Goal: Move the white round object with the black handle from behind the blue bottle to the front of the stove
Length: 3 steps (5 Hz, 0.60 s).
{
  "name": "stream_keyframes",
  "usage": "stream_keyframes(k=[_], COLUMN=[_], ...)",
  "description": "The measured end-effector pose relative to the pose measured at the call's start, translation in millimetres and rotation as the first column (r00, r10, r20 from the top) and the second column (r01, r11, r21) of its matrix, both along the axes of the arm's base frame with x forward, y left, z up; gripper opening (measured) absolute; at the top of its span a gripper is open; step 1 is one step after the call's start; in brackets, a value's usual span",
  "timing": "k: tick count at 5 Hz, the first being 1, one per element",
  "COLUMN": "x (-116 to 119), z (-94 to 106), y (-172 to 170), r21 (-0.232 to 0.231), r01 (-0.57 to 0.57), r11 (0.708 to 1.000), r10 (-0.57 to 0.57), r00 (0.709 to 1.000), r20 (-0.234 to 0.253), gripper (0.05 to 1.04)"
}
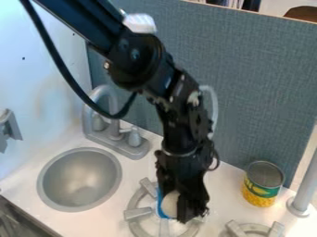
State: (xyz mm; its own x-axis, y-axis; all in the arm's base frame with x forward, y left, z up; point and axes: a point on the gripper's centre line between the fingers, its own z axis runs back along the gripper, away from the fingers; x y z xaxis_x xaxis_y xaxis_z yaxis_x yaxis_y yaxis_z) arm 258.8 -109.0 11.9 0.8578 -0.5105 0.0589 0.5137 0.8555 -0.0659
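The black gripper [182, 208] hangs down over the left stove burner [137, 213], low in the middle of the view. Against it, on its left side, is a pale rounded object with a blue edge [169, 204], partly hidden by the gripper; whether it is held or only touched cannot be made out. To the right, apart from the gripper, a metal can [263, 183] with a green and yellow label stands upright near the grey back panel.
A round grey sink [79, 179] lies left of the burner, with a grey faucet [116, 132] behind it. A second burner [252, 229] is at the lower right, and a grey post [303, 196] stands beyond the can. The grey panel [260, 88] rises behind the counter.
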Motion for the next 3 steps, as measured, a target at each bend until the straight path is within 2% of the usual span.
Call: stream_keyframes(k=[1, 2, 3], x=[-0.6, 1.7, 0.4], z=[-13.6, -14.9, -16.3], y=[6.2, 7.5, 10.0], r21=[0.039, 0.044, 0.064], r01=[-0.007, 0.011, 0.046], r11=[0.999, 0.999, 0.997], r10=[0.007, -0.012, -0.047], r00=[1.0, 1.0, 0.999], r20=[0.005, 0.022, 0.015], gripper=[0.614, 0.613, 0.614])
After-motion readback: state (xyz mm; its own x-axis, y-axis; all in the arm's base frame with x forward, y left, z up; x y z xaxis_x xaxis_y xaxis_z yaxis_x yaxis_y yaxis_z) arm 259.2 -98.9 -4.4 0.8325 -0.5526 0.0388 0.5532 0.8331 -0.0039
